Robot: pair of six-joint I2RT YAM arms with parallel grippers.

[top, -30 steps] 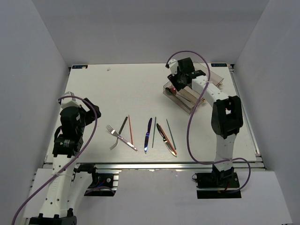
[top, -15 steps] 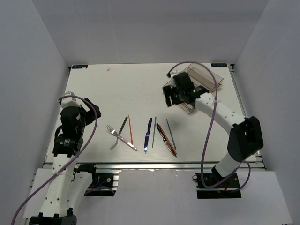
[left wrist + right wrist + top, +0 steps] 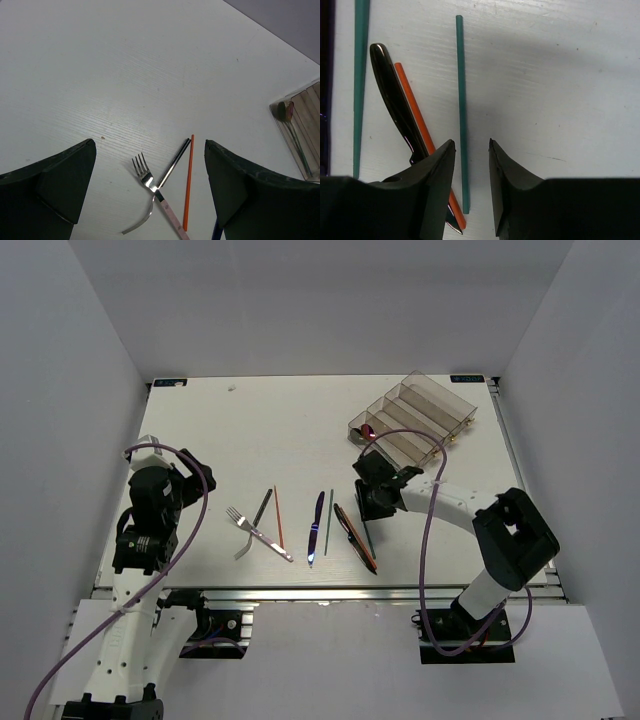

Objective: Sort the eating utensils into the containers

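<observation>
My right gripper point(image 3: 471, 142) is open, low over the table, its jaws astride a green chopstick point(image 3: 462, 110) that lies nearer the left finger point(image 3: 437, 180), with a gap on both sides. Beside it lie a dark, shiny utensil point(image 3: 395, 100) crossed with an orange chopstick point(image 3: 417, 122), and a second green chopstick point(image 3: 360, 75). Further left on the table are a blue knife point(image 3: 316, 528), another orange chopstick point(image 3: 279, 517), a dark-handled utensil point(image 3: 263, 508) and a silver fork point(image 3: 258, 533). The clear tray point(image 3: 432, 400) holds a red spoon point(image 3: 368, 430). My left gripper point(image 3: 150, 144) hangs open high over the table's left side.
The tray sits at the back right, close to the table's right edge. White walls close in the table on three sides. The right arm point(image 3: 450, 502) stretches across the table between the tray and the row of utensils.
The right arm has swung from the tray down to the front row of utensils, and its jaws have narrowed around the green chopstick. The left arm has not moved.
</observation>
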